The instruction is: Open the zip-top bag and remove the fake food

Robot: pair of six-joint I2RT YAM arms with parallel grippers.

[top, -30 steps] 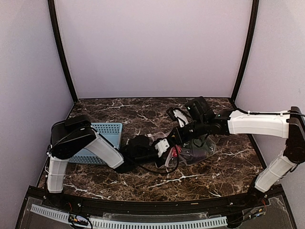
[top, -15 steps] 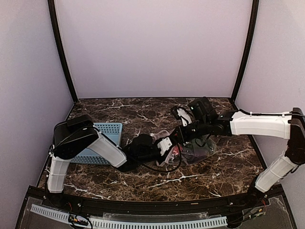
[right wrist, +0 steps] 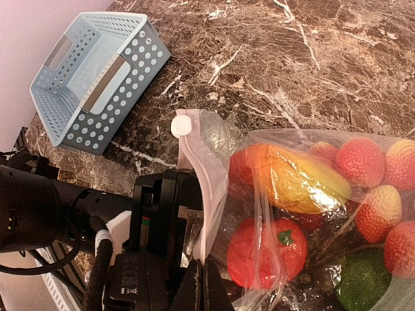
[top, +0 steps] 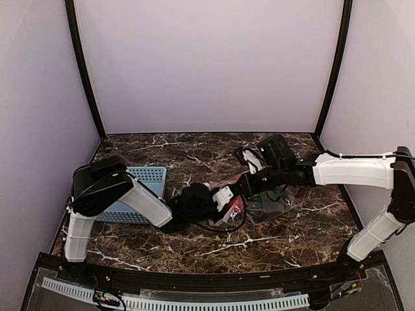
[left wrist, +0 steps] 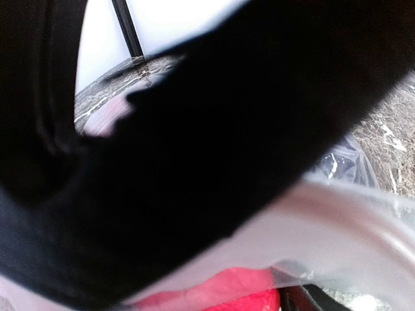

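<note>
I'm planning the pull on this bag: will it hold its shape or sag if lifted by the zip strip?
Likely floppy: the bag is thin, creased clear film that drapes over the food. Its zip strip curves, so it probably bends rather than levers. The round red pieces would probably roll toward the low end.

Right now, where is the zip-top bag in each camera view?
Top external: zip-top bag sits centre-right on the dark marble tabletop.
Left wrist: lower right, blurred clear plastic close to the lens.
Right wrist: fills the lower right, fake food inside.
Shared landmark: the tabletop, also at and.
</note>
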